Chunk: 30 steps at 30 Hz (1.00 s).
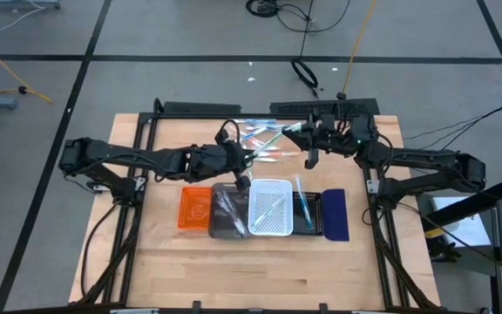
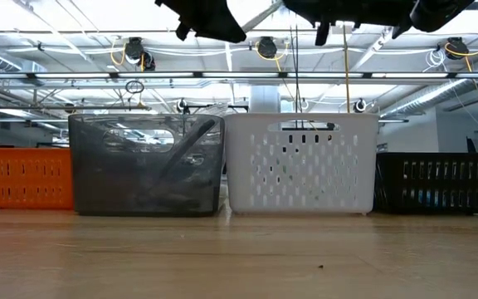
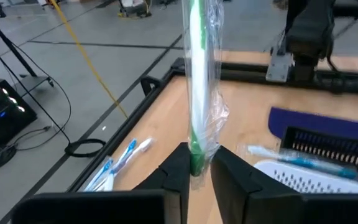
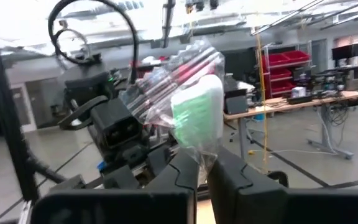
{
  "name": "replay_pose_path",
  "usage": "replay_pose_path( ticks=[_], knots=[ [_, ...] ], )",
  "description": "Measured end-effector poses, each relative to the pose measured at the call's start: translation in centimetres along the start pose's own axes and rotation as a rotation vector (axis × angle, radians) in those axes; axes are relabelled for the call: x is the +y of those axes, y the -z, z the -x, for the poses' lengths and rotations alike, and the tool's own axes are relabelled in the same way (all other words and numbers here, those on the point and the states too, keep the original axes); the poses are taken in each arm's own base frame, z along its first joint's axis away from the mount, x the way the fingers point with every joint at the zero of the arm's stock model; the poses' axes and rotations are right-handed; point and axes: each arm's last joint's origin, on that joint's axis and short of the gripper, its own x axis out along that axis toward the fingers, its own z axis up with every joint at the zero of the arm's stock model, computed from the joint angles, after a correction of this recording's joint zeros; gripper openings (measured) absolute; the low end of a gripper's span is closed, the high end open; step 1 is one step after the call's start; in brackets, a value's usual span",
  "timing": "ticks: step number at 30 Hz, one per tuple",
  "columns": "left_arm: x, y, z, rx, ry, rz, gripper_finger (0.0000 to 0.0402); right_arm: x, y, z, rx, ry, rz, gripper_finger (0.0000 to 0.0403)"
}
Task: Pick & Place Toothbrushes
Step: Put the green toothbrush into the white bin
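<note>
A green and white toothbrush (image 1: 271, 139) in a clear wrapper spans the gap between my two grippers, above the table's far middle. My left gripper (image 3: 199, 163) (image 1: 249, 155) is shut on its one end; the toothbrush (image 3: 197, 74) sticks straight out ahead of the fingers. My right gripper (image 4: 202, 163) (image 1: 293, 131) is shut on crinkled clear wrapper (image 4: 188, 93) with a pale green piece and pink-red streaks inside. Several loose toothbrushes (image 1: 264, 131) lie flat on the table under the grippers. My left gripper pinches the green end of the toothbrush's handle (image 3: 197, 155), wrapper and all, between its two fingers. The toothbrush is lifted clear and points along the fingers toward the right arm. My right gripper pinches the wrapper's lower edge (image 4: 204, 152) between its two fingertips. The wrapper stands up past the fingers, clear of the table. Whether the stick itself is between the fingers cannot be seen.
A row of trays stands toward the near side: orange (image 1: 194, 208), grey (image 1: 227, 212) with clear wrapping inside, white (image 1: 271, 187), black (image 1: 314, 214) with a blue toothbrush, navy (image 1: 336, 214). Bare wood lies nearer (image 1: 260, 270). Blue and white toothbrushes (image 3: 120, 163) lie on the table.
</note>
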Motion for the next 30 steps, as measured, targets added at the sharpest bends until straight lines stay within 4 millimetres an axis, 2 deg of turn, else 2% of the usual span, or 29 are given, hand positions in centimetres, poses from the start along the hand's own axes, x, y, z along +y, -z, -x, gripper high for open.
replay_pose_path(
  ticks=[6,10,14,18,22,30],
  knots=[
    [0.1,0.1,0.6,0.034,0.01,-0.021,0.0079,0.2,0.6,0.1,0.07,0.004,0.023,0.0004],
    [0.4,-0.2,2.3,0.052,0.024,-0.044,0.0081,0.8,1.0,0.3,0.132,-0.011,0.028,0.0004],
    [0.8,-0.5,4.3,0.065,0.04,-0.056,0.0081,2.3,1.6,0.5,0.213,-0.099,0.049,0.0004],
    [1.1,-0.5,5.2,0.082,0.044,-0.068,0.0081,4.7,3.0,0.7,0.319,-0.212,0.1,0.0004],
    [1.5,-0.4,5.1,0.097,0.023,-0.08,0.0081,6.8,4.3,1.1,0.42,-0.201,0.201,0.0004],
    [2.9,0.0,4.0,0.141,-0.039,-0.055,0.0081,9.7,5.5,1.8,0.49,-0.174,0.383,0.0004]
  ],
)
